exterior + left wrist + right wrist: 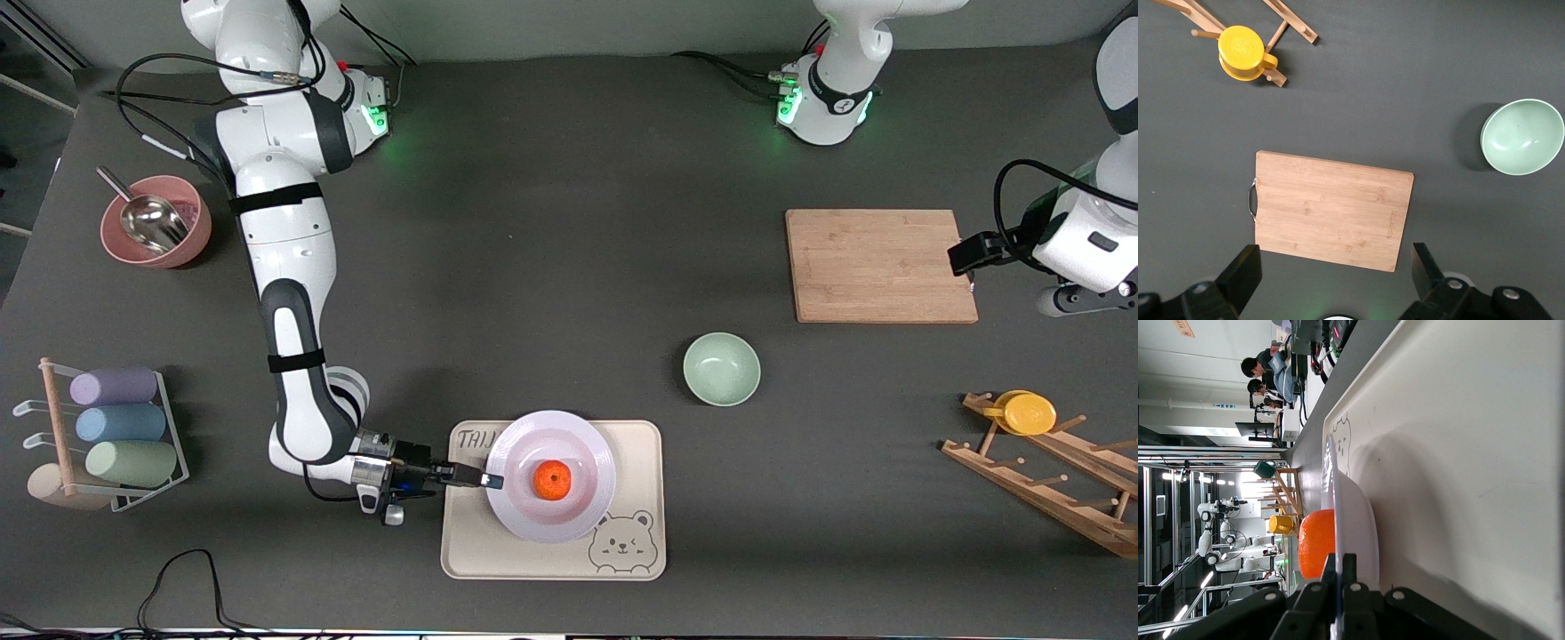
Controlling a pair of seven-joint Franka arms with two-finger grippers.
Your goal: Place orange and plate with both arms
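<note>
The right gripper (487, 480) is clamped on the glossy white round plate (578, 524)'s rim; past its jaws the small bright orange (552, 480) sits in the plate, on the cream bear tray (642, 444). The left gripper (1331, 277), jaws apart, hangs over the wooden cutting board (1331, 210), the pale green bowl (1523, 136) nearby.

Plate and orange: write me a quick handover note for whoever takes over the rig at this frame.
Right end effector: shut on the rim of the white plate, at the edge toward the right arm's end of the table.
Left end effector: open, waiting over the wooden cutting board.
The mandarin orange sits in the plate; the plate rests on the cream bear tray.
Done: orange and plate placed.
Left: release the rim, withdraw the right arm.
</note>
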